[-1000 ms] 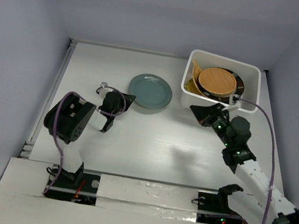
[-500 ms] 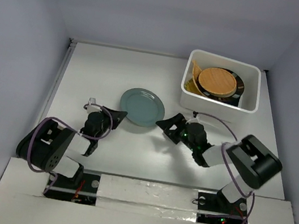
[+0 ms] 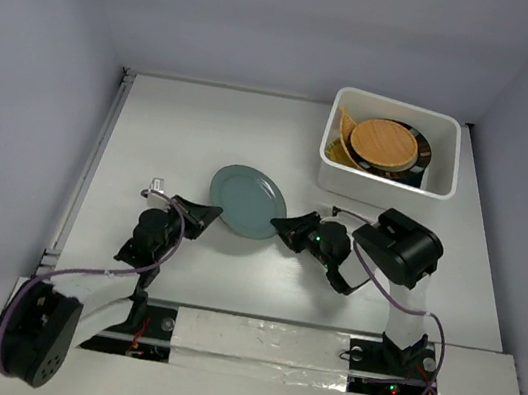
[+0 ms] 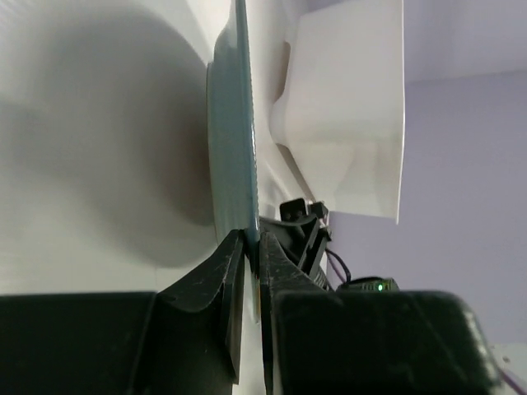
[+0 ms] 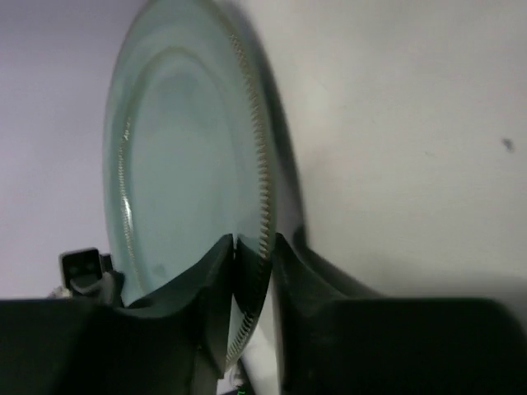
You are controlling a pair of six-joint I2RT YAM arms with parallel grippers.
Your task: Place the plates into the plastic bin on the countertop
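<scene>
The grey-teal plate (image 3: 247, 201) is tilted at the middle of the countertop (image 3: 184, 128). My left gripper (image 3: 208, 215) is shut on its left rim. My right gripper (image 3: 285, 228) is shut on its right rim. In the left wrist view the plate (image 4: 237, 123) is edge-on, with its rim pinched in my left gripper (image 4: 253, 245). In the right wrist view the plate's face (image 5: 181, 164) fills the left, with its ribbed rim in my right gripper (image 5: 252, 252). The white plastic bin (image 3: 379, 189) stands at the back right. It holds a round orange plate (image 3: 387, 143) on a black-rimmed one, with a yellow dish beside them.
Pale lavender walls (image 3: 42, 69) close in the left, back and right. A raised strip (image 3: 93, 159) runs along the left edge of the countertop. The bin (image 4: 346, 107) also shows beyond the plate in the left wrist view. Both arm bases sit at the taped near edge (image 3: 260, 344).
My right gripper has come from the bin's front wall down and left to the plate's right rim. My left arm has pulled back toward me, and the plate has shifted left and nearer and tilted.
</scene>
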